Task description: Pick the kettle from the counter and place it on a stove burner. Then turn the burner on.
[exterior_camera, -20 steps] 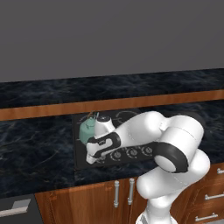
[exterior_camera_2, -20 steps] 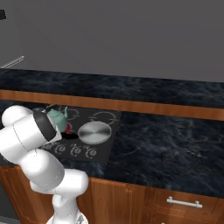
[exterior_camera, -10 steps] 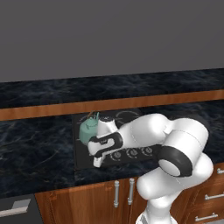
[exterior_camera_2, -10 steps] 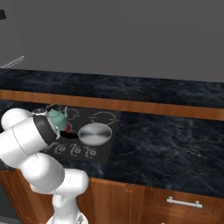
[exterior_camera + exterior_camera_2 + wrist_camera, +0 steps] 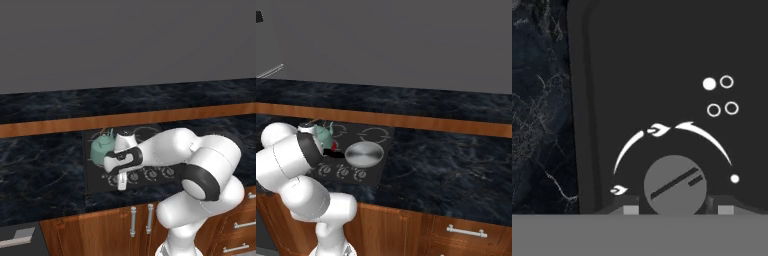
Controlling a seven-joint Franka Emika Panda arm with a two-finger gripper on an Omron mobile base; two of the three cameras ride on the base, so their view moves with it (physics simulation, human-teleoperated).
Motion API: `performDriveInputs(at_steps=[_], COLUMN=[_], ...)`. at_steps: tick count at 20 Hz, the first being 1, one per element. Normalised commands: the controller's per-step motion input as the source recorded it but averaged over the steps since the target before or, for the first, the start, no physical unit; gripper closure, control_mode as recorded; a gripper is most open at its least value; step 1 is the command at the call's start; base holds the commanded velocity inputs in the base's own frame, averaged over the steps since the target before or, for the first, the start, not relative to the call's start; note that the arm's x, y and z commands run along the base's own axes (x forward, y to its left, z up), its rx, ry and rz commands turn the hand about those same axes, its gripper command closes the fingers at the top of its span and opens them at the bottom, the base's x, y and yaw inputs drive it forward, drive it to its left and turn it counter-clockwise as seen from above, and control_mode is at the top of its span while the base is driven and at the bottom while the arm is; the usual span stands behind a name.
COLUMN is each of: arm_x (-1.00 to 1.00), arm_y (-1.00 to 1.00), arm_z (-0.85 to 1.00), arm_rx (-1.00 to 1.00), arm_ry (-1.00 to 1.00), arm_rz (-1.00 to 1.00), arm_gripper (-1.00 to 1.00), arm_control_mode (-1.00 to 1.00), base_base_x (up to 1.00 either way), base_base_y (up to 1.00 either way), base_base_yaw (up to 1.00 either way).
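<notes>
the white arm has swung down and toward the front edge of the black glass cooktop [image 5: 95, 182] over the last second, its hand sliding away from the mint-green kettle [image 5: 101, 148] toward the row of knobs; the kettle itself has not moved and sits on the cooktop's front left, over the burner marking there, free of the jaws; i judge the placing step done and the burner step in hand; the jaws [image 5: 678, 210] are part open around nothing yet, their two tips standing either side of the round grey knob [image 5: 675, 184] at the cooktop's front left corner, the knob between them but whether the tips touch it i cannot tell; the knob's pointer line lies slanted, with the flame arc above it and a small dot to its side, and a four-circle legend with one circle filled sits beyond it, which i take to mark which burner it serves; the forearm lies low and level across the cooktop's front, elbow bent back toward the base, wrist turned so the hand points down at the knob; the silver pan [image 5: 363, 153] rests on the cooktop's right side, well clear of the hand; the black marbled surface [image 5: 446, 160] lies around the cooktop.
</notes>
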Motion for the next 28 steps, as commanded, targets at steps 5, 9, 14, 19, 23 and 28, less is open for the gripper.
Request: performDriveInputs(at_steps=[5, 9, 14, 19, 23, 28], arm_x=[-0.35, -0.34, -0.36, -0.44, -0.44, -0.46], arm_y=[0.00, 0.00, 0.00, 0.00, 0.00, 0.00], arm_z=[0.00, 0.00, 0.00, 0.00, 0.05, 0.15], arm_rx=[0.00, 0.00, 0.00, 0.00, 0.00, 0.00], arm_ry=[0.00, 0.00, 0.00, -0.02, -0.05, -0.10], arm_rz=[0.31, 0.21, 0.20, 0.18, 0.16, 0.10], arm_gripper=[1.00, 1.00, 1.00, 1.00, 1.00, 1.00], arm_control_mode=[-1.00, -1.00, -1.00, -1.00, -1.00, -1.00], base_base_x=[0.00, 0.00, 0.00, 0.00, 0.00, 0.00], base_base_y=[0.00, 0.00, 0.00, 0.00, 0.00, 0.00], base_base_yaw=[0.00, 0.00, 0.00, 0.00, 0.00, 0.00])
